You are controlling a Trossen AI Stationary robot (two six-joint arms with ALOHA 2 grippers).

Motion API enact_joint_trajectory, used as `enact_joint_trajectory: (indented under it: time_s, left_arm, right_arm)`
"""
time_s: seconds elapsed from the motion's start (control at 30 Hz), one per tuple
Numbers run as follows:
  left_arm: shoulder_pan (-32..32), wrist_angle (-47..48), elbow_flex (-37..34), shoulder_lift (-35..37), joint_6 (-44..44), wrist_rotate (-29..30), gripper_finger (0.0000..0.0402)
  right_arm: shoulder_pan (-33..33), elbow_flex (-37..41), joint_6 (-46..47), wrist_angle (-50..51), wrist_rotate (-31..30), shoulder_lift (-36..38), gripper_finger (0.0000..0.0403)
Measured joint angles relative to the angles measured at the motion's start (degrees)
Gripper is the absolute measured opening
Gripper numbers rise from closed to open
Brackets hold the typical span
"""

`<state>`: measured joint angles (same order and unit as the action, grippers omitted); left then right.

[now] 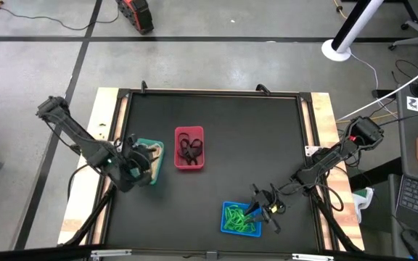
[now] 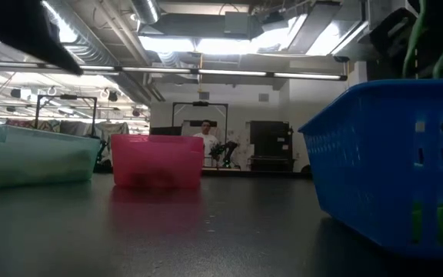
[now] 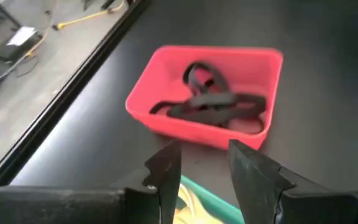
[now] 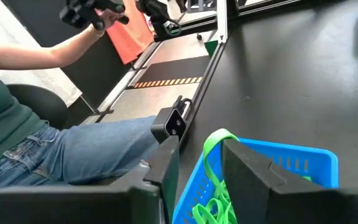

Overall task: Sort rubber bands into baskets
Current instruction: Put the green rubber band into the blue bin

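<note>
The right hand (image 1: 261, 205) hangs over the blue basket (image 1: 239, 219) near the front right of the bench, its fingers (image 4: 244, 171) apart; a green rubber band (image 4: 212, 149) loops up between them over the basket's rim, and I cannot tell whether it hangs free or is snagged on a finger. Under it the blue basket holds a heap of green bands (image 1: 235, 220). The left hand (image 1: 138, 165) sits above the teal basket (image 1: 151, 159) by the bench's left edge, fingers (image 3: 166, 171) apart and holding nothing, with pale bands just visible below them. Just beside that, the red basket (image 1: 189, 148) carries a tangle of black bands (image 3: 211, 102). As far as the overhead view shows, no loose band lies on the dark bench (image 1: 260, 138), so the sorting looks all but finished, the green loop at the right hand being the last piece in play. Room is generous: the middle and back of the bench are bare, the red basket stands well apart from the raised frame rails, though the teal one is close to the left rail and the blue one sits near the front edge, where a seated person (image 4: 36, 143) is close by.
</note>
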<state>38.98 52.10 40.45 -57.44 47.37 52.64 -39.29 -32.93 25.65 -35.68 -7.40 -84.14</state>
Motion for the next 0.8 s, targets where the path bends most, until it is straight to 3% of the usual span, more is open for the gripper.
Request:
enact_joint_trajectory:
  time_s: [0.23, 0.43, 0.7, 0.8]
  left_arm:
    - [0.0, -0.5, 0.0, 18.8, -6.1, -0.2, 0.0129]
    - [0.0, -2.1, -0.6, 36.1, -9.0, -3.9, 0.0129]
    - [0.0, -15.6, -11.4, 55.4, -22.6, -8.4, 0.0129]
    - [-0.2, -18.6, -14.8, 57.0, -24.0, -8.5, 0.0129]
  right_arm:
    - [0.0, 0.0, 0.0, 4.9, 0.5, 0.0, 0.0122]
    - [0.0, 0.0, 1.4, 9.9, 0.5, 0.0, 0.0122]
    - [0.0, 0.0, 7.1, 12.4, 2.1, 0.0, 0.0122]
    - [0.2, -1.2, 7.2, 14.9, 2.5, 0.1, 0.0122]
